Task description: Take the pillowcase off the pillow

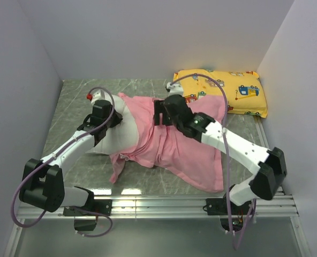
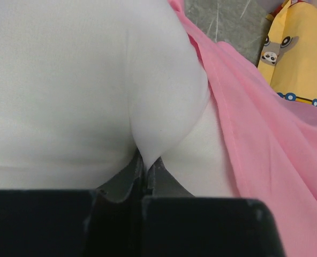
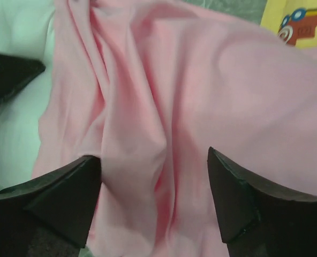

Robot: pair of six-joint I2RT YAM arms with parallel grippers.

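Looking down from high behind onto the whole surface (image 1: 78,101), and twice from the wrists, pressed close, both facing the same pillowcase (image 3: 164,107) and pillow (image 2: 67,80).

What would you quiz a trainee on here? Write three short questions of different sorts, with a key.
1. True or false: the left jaws are pinched shut on the white pillow.
2. Over the pink pillowcase, the right jaws are: A shut on it; B open; C out of view.
3. Fill in: in the top view, the bared end of the pillow lies toward the robot's ____ side.
Key: 1 true; 2 B; 3 left.
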